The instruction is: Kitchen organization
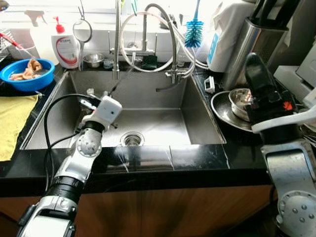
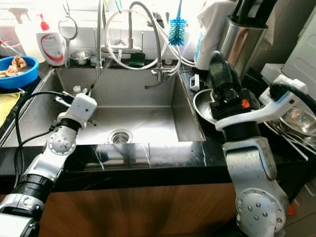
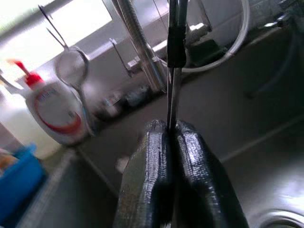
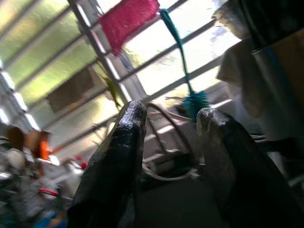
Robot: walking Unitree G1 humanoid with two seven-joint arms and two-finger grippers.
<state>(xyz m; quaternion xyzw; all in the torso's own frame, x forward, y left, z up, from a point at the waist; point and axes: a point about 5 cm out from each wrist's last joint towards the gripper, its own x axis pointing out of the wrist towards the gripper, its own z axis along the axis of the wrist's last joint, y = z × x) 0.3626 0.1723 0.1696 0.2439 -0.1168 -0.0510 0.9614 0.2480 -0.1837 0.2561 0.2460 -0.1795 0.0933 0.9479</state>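
My left gripper (image 3: 172, 137) hangs inside the steel sink (image 1: 163, 123), toward its left side, shut on a thin metal utensil (image 3: 174, 71) with a black band. The utensil (image 1: 122, 78) slants up from the fingers toward the faucet (image 1: 117, 39). What kind of utensil it is cannot be made out. My right gripper (image 1: 257, 66) is raised over the right counter, open with nothing between its fingers (image 4: 123, 142). It hovers just right of a small steel bowl (image 1: 239, 101) that rests on a steel plate (image 1: 221, 112).
Left of the sink are a blue bowl (image 1: 27, 74) of scraps, a yellow cloth (image 1: 15, 118) and a soap bottle (image 1: 66, 47). A blue brush (image 1: 194, 30) and hoses hang behind the basin. A steel knife holder (image 1: 249, 47) stands at the back right. The drain (image 1: 132, 138) sits mid-basin.
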